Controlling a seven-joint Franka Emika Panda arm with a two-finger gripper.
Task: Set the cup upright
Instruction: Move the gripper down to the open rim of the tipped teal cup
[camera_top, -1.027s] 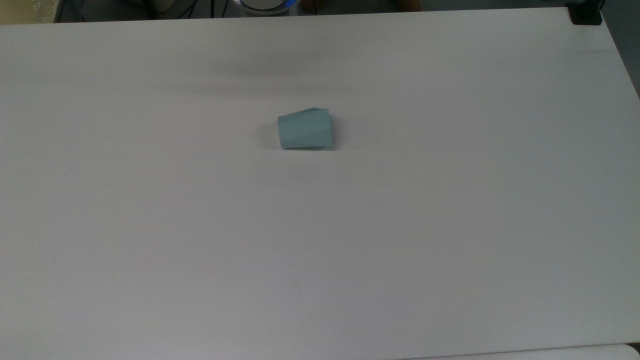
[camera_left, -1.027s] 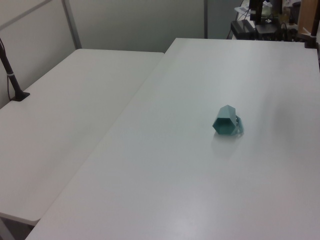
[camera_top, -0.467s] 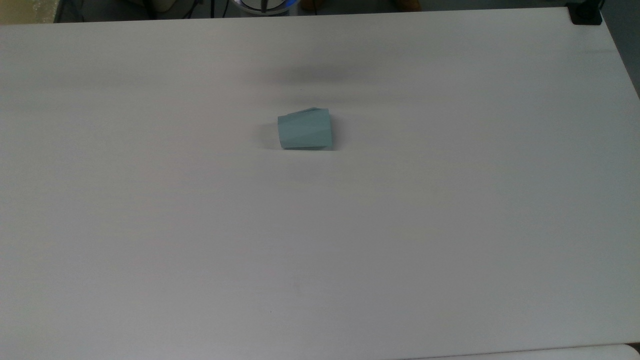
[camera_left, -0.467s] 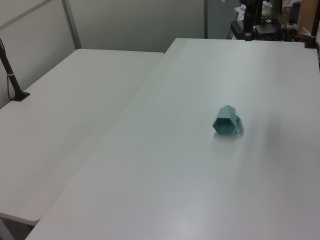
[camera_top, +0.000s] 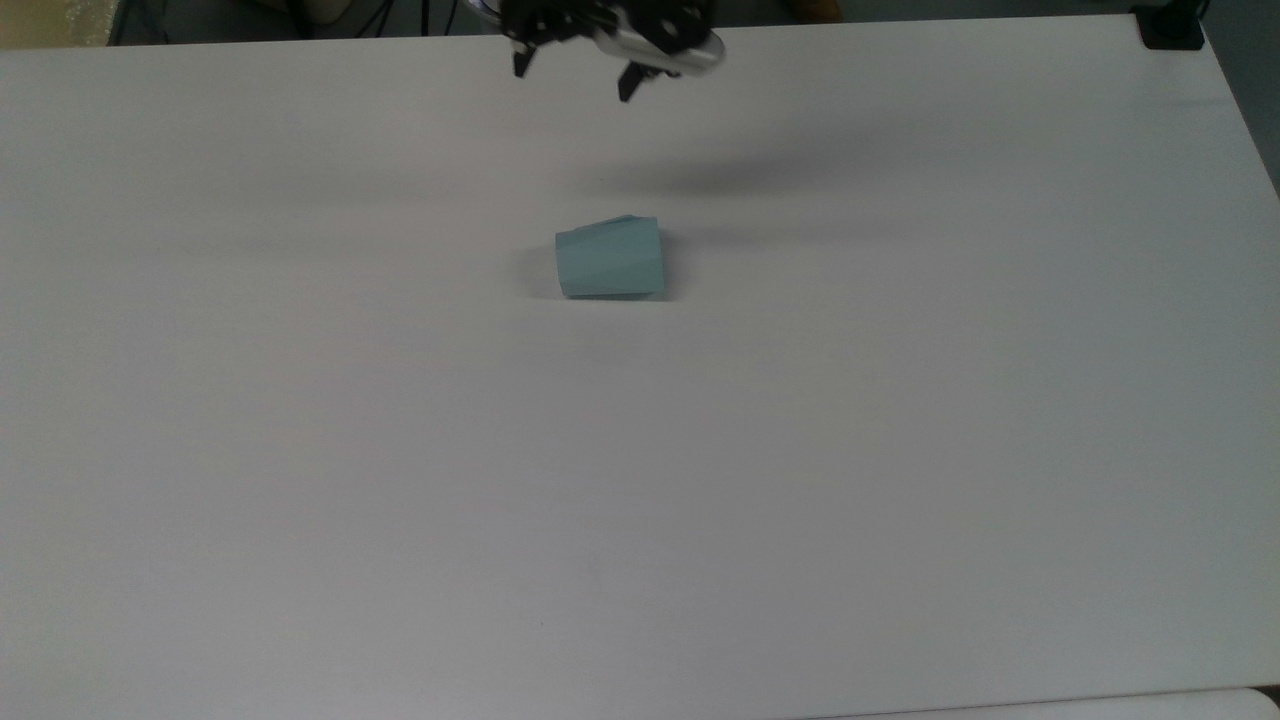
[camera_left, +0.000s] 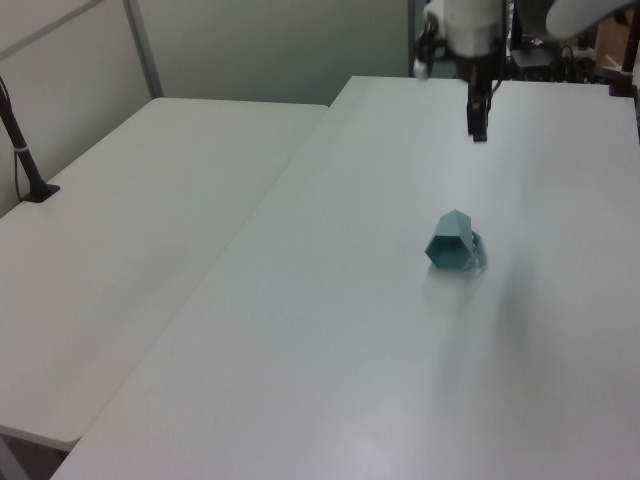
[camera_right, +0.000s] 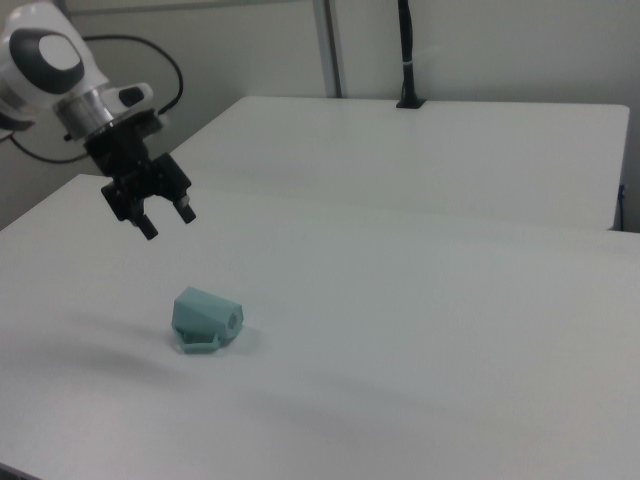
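Cup (camera_top: 609, 258) on its side mid-table (camera_top: 900, 450); gripper (camera_top: 572, 82) hangs apart, fingers spread.

Top view: gripper near the top edge, clear of the cup.
Left view: hexagonal mouth sideways.
Right view: slanted facets could slip, rolling the cup.

One cup (camera_top: 609, 259), lying apart from the one gripper (camera_top: 574, 82); two tables (camera_left: 150, 230), and what looks like one clamp (camera_top: 1170, 30).

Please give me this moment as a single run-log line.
cup: on its side on table, untouched | gripper: open, empty, in the air toward the top view's top from cup | upright: not yet
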